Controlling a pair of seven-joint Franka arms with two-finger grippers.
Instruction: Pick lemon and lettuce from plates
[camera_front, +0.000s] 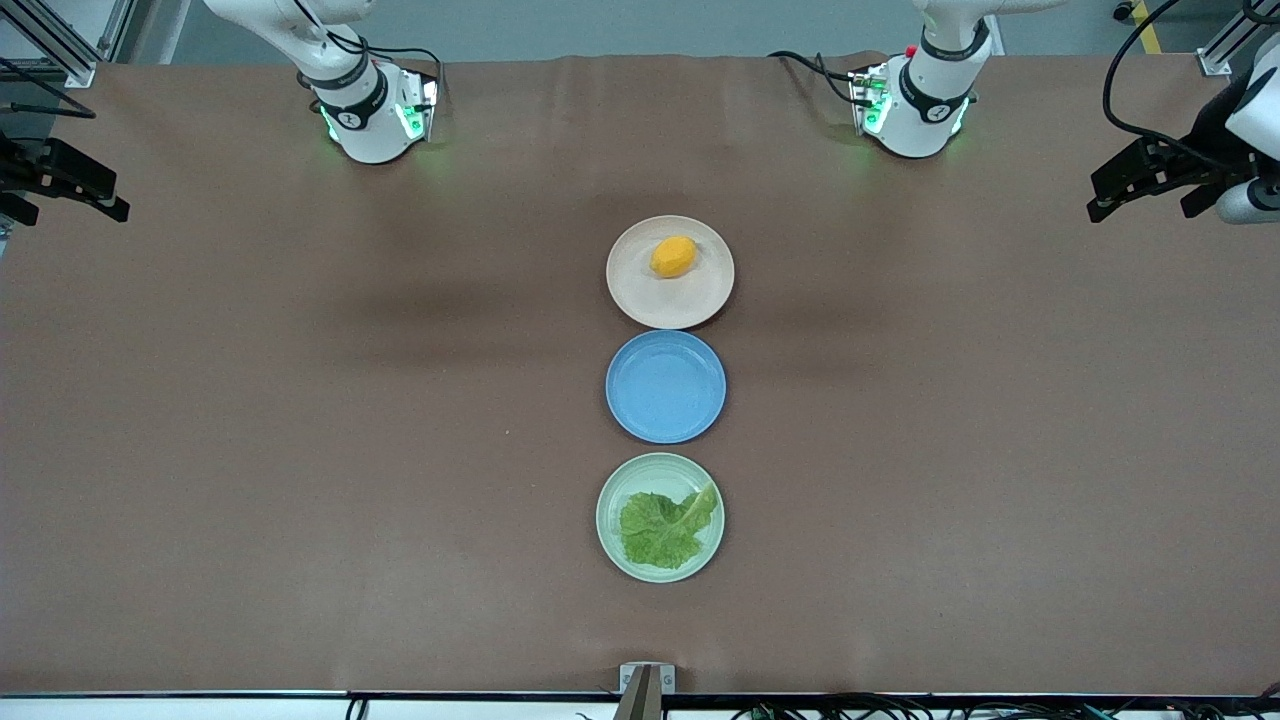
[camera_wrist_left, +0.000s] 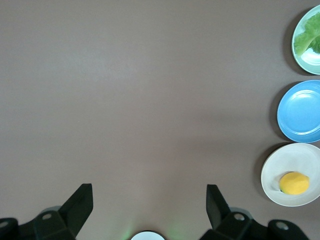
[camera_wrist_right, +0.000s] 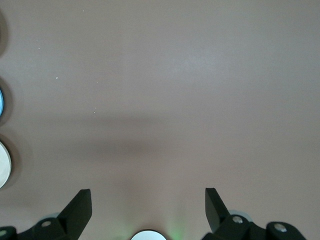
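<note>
The left hand (camera_wrist_left: 149, 205) hangs high over bare tabletop (camera_front: 300, 420) at the left arm's end, fingers wide apart and holding nothing; the right hand (camera_wrist_right: 148, 206) hangs the same way over the right arm's end, fingers spread and empty. Neither has begun a reach, so I judge the task to be at its very start, with both picks still to do.

Three plates sit in a row down the middle of the tabletop. The lemon (camera_front: 673, 256) rests on the beige plate (camera_front: 640, 300), the one closest to the robots' bases, a little off the plate's centre. Its long axis runs on a slant, one pointed end toward the left arm's base, the other toward the front camera. The blue plate (camera_front: 665, 387) in the middle is bare. The lettuce (camera_front: 665, 528) lies flat in the green plate (camera_front: 610, 500), nearest the front camera, its pale rib running diagonally with the stem end aimed toward the left arm's end.

The next move likely calls for each hand to travel inward over its plate, turn so the fingers close across the lemon's short width, and pinch the leaf near its rib
</note>
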